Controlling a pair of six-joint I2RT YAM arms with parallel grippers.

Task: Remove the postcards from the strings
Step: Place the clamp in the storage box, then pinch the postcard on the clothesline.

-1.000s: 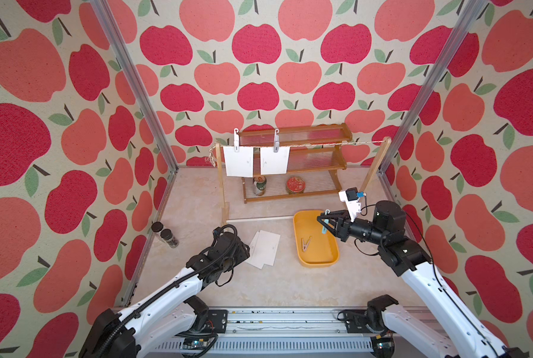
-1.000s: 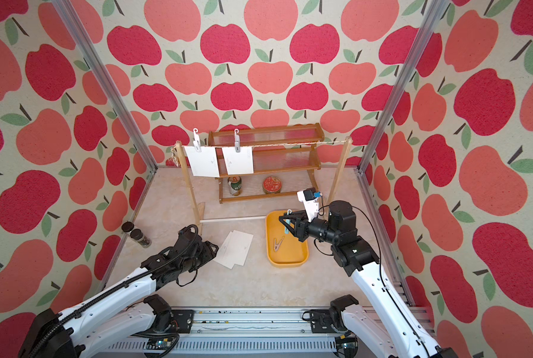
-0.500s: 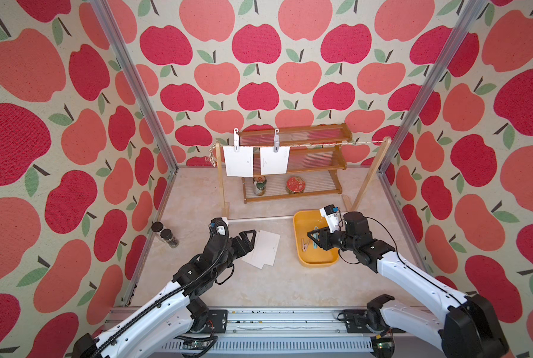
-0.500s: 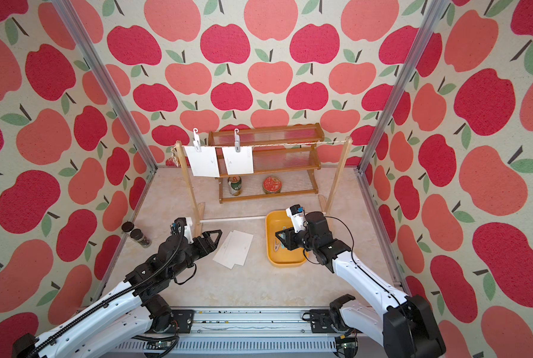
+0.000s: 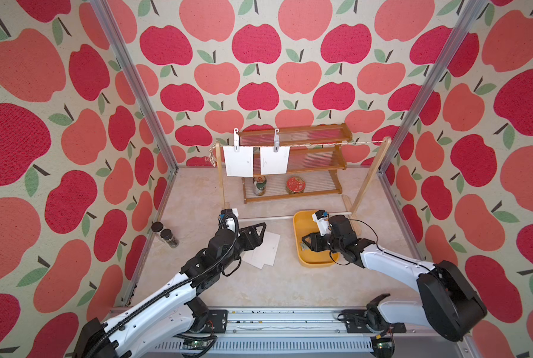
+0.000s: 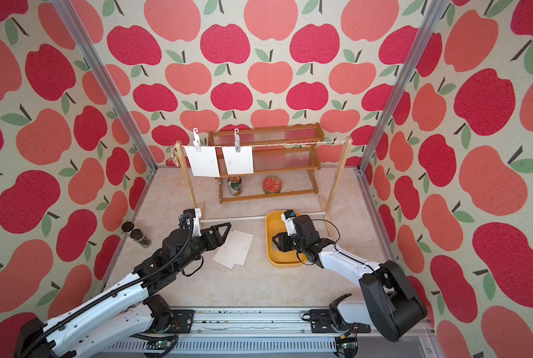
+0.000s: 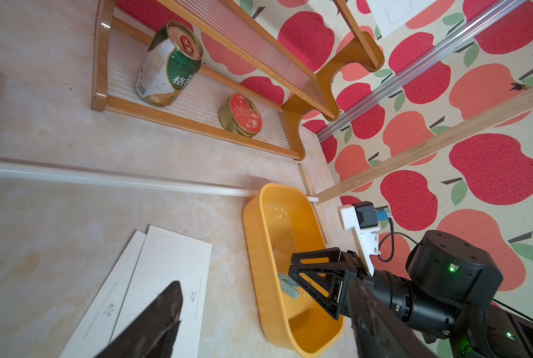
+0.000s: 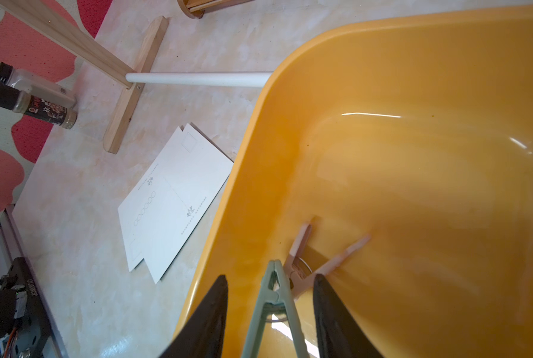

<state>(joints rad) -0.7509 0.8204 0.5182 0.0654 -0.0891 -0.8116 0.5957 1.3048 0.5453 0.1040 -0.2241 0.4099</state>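
Two white postcards (image 5: 239, 161) (image 5: 274, 160) hang from the string (image 5: 321, 144) by white clothespins, seen in both top views (image 6: 203, 161). Two more postcards (image 5: 265, 252) (image 8: 172, 198) lie overlapped on the table. My left gripper (image 5: 259, 237) (image 7: 265, 283) hovers open above their left edge, holding nothing. Over the yellow tray (image 5: 299, 217) (image 8: 383, 155), my right gripper (image 5: 305, 243) (image 8: 271, 277) is open. A green clothespin (image 8: 274, 303) stands between its fingers with a gap on each side. A pink clothespin (image 8: 302, 269) lies in the tray beside it.
A wooden shelf (image 5: 336, 167) at the back holds a green can (image 5: 259, 185) and a red tin (image 5: 295, 185). Two spice bottles (image 5: 165, 232) stand by the left wall. A white dowel (image 5: 271, 218) joins the two wooden posts' feet, just behind the tray.
My right gripper came down into the yellow tray and its jaws parted from the green clothespin. My left gripper opened wider and lifted high above the lying postcards.
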